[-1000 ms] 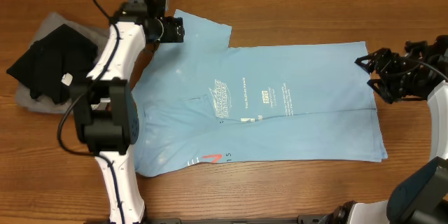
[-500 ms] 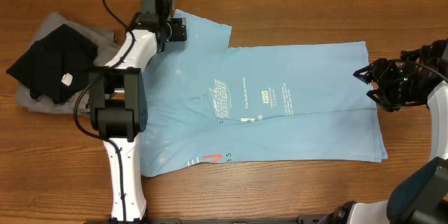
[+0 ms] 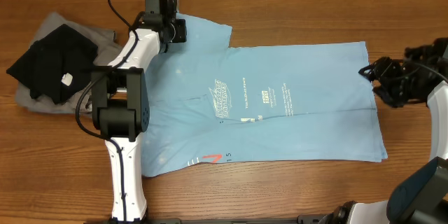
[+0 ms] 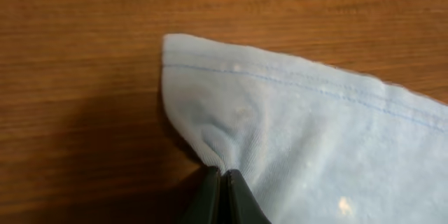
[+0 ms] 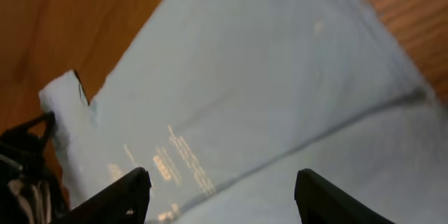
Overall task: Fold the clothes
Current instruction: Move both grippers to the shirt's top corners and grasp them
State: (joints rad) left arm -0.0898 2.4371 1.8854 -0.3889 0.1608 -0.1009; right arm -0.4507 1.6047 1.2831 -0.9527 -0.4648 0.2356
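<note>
From overhead I see a light sky-blue cotton T-shirt (image 3: 301,112) with white lettering and a small pink-red mark, spread flat across the middle of a brown wooden table (image 3: 294,7). Its hem lies toward the right edge and one sleeve points to the upper left. My left gripper (image 3: 176,29) sits at the outer corner of that sleeve. In the left wrist view its two black fingers (image 4: 222,190) are pressed together with a small bunch of blue fabric pinched between them. The stitched sleeve edge fans out from the pinch over bare wood. My right gripper (image 3: 373,82) is at the shirt's right-hand hem, at its upper part. In the right wrist view its dark fingers (image 5: 119,194) stand wide apart with nothing between them, and blue cloth fills the space below; I cannot tell whether the tips touch the cloth. At the far left of the table a crumpled black garment (image 3: 49,59) bearing a small white tag (image 3: 67,80) lies on top of a grey garment (image 3: 42,24), just beside the shirt and behind the left arm.
</note>
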